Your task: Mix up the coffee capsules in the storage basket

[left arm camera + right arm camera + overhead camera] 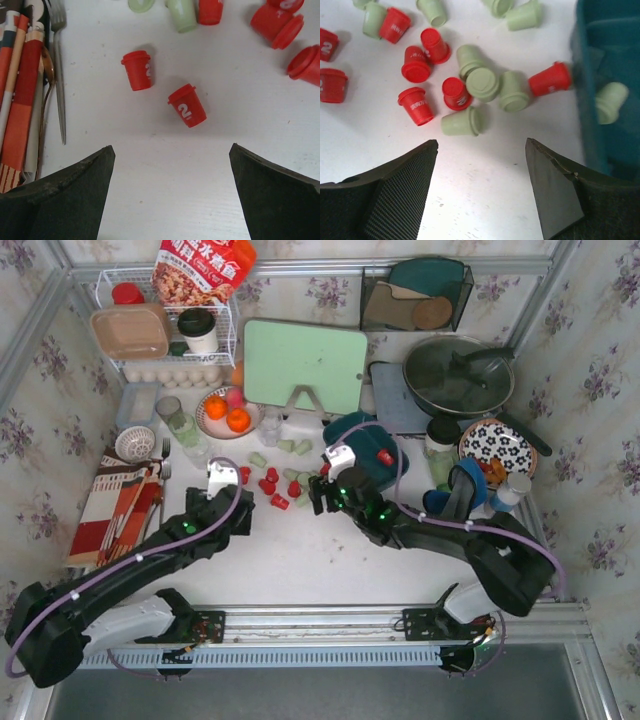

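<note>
Red and pale green coffee capsules (pixel 272 483) lie scattered on the white table left of the teal storage basket (pixel 356 432). One red capsule (pixel 385 457) lies in the basket. My left gripper (pixel 232 502) is open and empty; in its wrist view it (pixel 171 147) stands just short of two red capsules (pixel 187 105). My right gripper (pixel 318 496) is open and empty; in its wrist view it (pixel 481 142) is just short of a green capsule (pixel 461 122). The basket (pixel 585 85) is on that view's right with a green capsule (pixel 610 102) inside.
A striped cloth (pixel 115 505) with a fork (pixel 59 75) and other cutlery lies at the left. A plate of oranges (pixel 226 412), clear glasses (pixel 182 425), a green cutting board (pixel 305 365), a pan (pixel 458 375) and a patterned plate (pixel 497 445) stand behind and to the right.
</note>
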{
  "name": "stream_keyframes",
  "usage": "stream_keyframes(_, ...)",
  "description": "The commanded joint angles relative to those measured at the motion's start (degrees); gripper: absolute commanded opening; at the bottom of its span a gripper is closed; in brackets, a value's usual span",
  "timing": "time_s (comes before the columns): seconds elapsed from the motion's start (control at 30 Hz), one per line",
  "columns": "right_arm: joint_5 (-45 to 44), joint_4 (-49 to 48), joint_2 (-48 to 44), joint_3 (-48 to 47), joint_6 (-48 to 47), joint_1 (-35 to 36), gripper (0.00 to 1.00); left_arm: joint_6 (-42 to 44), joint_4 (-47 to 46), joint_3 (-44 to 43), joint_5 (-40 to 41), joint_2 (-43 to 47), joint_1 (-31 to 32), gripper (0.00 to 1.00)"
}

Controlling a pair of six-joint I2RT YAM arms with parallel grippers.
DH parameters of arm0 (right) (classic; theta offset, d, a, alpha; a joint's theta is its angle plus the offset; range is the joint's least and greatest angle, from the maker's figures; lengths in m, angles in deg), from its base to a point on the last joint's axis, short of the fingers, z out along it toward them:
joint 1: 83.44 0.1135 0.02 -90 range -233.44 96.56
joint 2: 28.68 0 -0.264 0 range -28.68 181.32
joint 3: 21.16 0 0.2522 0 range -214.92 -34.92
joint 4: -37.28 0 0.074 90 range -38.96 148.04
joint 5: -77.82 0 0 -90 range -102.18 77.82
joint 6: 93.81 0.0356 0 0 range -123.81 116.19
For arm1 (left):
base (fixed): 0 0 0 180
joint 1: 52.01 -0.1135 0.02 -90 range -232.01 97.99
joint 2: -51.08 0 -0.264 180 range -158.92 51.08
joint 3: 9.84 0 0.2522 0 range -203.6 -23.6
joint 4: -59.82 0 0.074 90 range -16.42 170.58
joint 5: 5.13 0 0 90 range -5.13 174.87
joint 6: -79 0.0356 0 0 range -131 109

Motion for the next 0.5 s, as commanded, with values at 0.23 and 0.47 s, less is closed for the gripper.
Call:
stream_keyframes(0.23,3.3,4.9,15.7,-9.7,7.4,2.0,0.77,0.4,-8.6,6.3,0.3,13.3,-0.1,0.99)
stream_keyframes(0.47,0.2,6.3,21.3,-13.0,6.0,3.0,0.74,-0.2,-6.6,5.5,-0.7,14.5,-0.1,0.99)
